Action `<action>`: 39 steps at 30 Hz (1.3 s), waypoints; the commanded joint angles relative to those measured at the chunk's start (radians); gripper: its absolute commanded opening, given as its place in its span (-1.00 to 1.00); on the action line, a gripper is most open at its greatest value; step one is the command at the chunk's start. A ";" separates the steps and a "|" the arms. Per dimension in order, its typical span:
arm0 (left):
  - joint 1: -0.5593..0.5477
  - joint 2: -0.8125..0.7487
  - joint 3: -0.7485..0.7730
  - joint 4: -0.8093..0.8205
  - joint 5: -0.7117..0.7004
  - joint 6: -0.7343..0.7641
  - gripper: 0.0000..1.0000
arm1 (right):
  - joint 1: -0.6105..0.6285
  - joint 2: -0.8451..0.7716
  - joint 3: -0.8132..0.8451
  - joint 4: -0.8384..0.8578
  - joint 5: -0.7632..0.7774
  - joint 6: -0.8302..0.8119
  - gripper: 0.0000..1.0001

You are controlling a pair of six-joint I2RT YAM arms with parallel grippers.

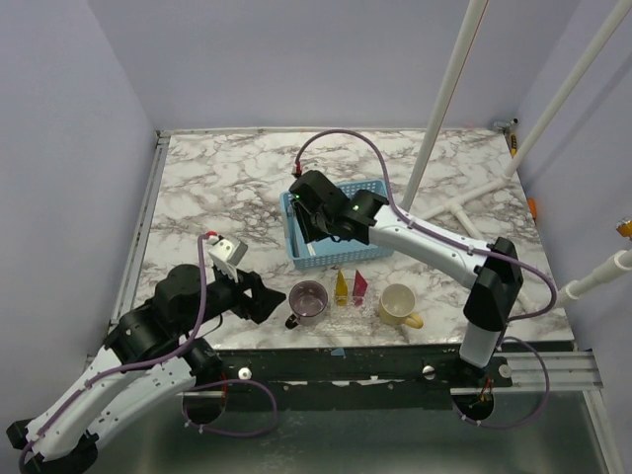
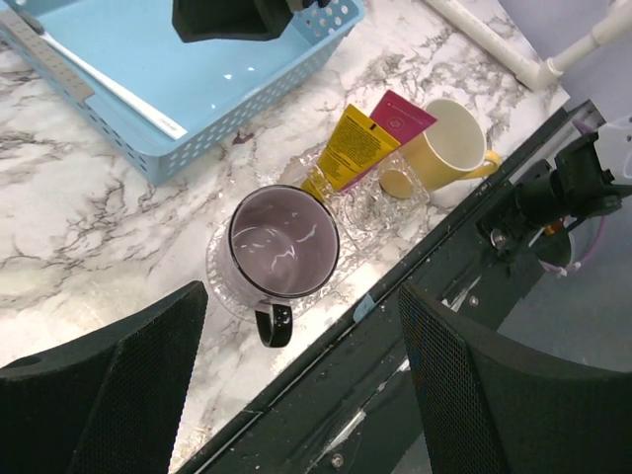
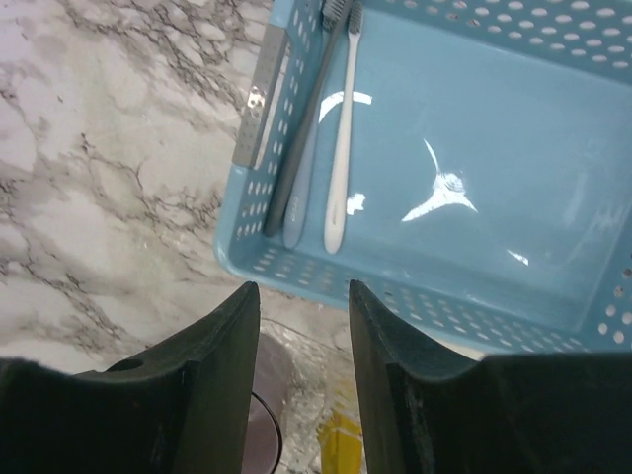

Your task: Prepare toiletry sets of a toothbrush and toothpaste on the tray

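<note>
A yellow tube (image 2: 351, 148) and a pink tube (image 2: 400, 117) stand side by side in a clear glass tray (image 2: 219, 284) at the table's front edge, between a purple mug (image 2: 283, 242) and a cream mug (image 2: 454, 143). In the top view the yellow tube (image 1: 341, 286) and the pink tube (image 1: 359, 285) show there too. Thin toothbrushes, one white (image 3: 341, 148) and two greyish (image 3: 299, 158), lie along the left wall of a blue basket (image 3: 474, 306). My right gripper (image 3: 301, 296) is open and empty above the basket's near wall. My left gripper (image 2: 301, 385) is open and empty, left of the purple mug.
The blue basket (image 1: 336, 219) sits mid-table behind the tray. White pipes (image 1: 464, 207) lie at the right, and a white pole (image 1: 449, 89) slants up from them. The table's front edge (image 2: 395, 286) runs just past the mugs.
</note>
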 commanded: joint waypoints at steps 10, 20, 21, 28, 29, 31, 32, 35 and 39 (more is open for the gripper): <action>0.028 -0.090 0.003 -0.021 -0.117 -0.010 0.57 | -0.002 0.276 0.241 0.061 -0.047 0.061 -0.05; 0.034 -0.116 0.000 -0.018 -0.111 -0.010 0.58 | -0.016 0.438 0.384 0.036 -0.011 0.099 0.01; 0.035 -0.118 0.000 -0.018 -0.110 -0.010 0.58 | -0.018 0.449 0.391 0.034 -0.005 0.101 0.02; 0.035 -0.128 -0.002 -0.017 -0.105 -0.010 0.58 | -0.026 0.502 0.416 0.027 0.028 0.110 0.02; 0.036 -0.128 -0.001 -0.015 -0.105 -0.010 0.58 | -0.025 0.509 0.418 0.027 0.027 0.111 0.02; 0.036 -0.130 -0.002 -0.015 -0.104 -0.009 0.58 | -0.027 0.521 0.424 0.027 0.022 0.110 0.02; 0.036 -0.130 -0.002 -0.015 -0.102 -0.009 0.58 | -0.027 0.527 0.428 0.027 0.017 0.111 0.01; 0.035 -0.127 -0.002 -0.015 -0.099 -0.007 0.58 | -0.028 0.541 0.443 0.027 0.010 0.114 -0.07; 0.037 -0.125 -0.003 -0.014 -0.099 -0.007 0.58 | -0.031 0.553 0.459 0.027 0.004 0.113 -0.34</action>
